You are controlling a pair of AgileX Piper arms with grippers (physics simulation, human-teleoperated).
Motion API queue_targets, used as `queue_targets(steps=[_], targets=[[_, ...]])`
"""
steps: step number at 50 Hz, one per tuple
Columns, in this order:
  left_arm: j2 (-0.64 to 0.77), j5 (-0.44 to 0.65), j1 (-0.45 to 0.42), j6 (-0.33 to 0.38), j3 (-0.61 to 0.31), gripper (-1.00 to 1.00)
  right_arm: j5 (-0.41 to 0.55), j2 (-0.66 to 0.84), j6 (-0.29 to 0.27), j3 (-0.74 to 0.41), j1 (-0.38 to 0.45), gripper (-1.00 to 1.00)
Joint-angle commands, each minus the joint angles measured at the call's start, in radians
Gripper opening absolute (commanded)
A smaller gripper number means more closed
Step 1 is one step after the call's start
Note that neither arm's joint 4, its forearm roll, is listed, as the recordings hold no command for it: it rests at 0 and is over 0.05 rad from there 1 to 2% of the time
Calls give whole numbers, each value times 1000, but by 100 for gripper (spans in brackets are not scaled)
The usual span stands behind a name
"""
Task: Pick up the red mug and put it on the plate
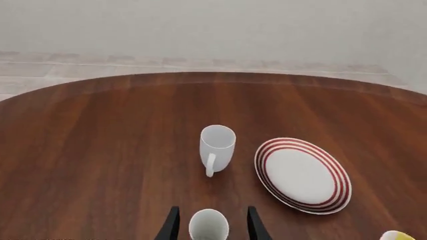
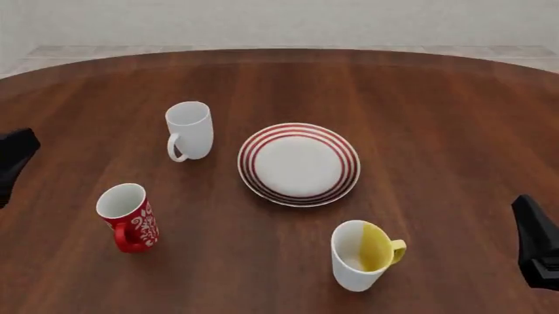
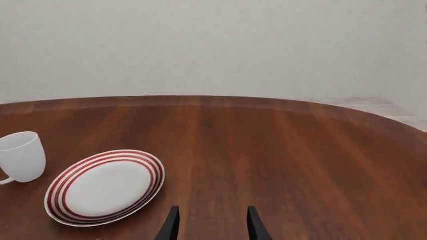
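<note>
Two matte black arm housings show in the front view, the left arm (image 2: pixel 16 160) an angular, faceted block at the left edge of the frame and the right arm (image 2: pixel 538 243) a taller wedge with a stepped lower edge at the lower right corner. In each wrist view the left gripper (image 1: pixel 212 225) and the right gripper (image 3: pixel 212 224) appear as a pair of slim black fingers, tapered to narrow tips, rising from the bottom centre of the frame
</note>
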Motion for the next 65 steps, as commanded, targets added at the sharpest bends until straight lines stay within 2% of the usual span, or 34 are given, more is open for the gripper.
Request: queue_targets(steps=[1,11,30,48,65], targets=[[36,3,-46,-8,20,100,-6,3,6,3,-2,100],[63,-22,-87,-27,52,100,-12,6,9,6,-3,100],[52,-24,-49,-67,83,100,-6,0,7,4,0,100],[119,-119,-56,-93,171,100,-7,3,9,2,-2,100],[124,-151,-29,-74,203,100,-20,14,9,5,1,100]])
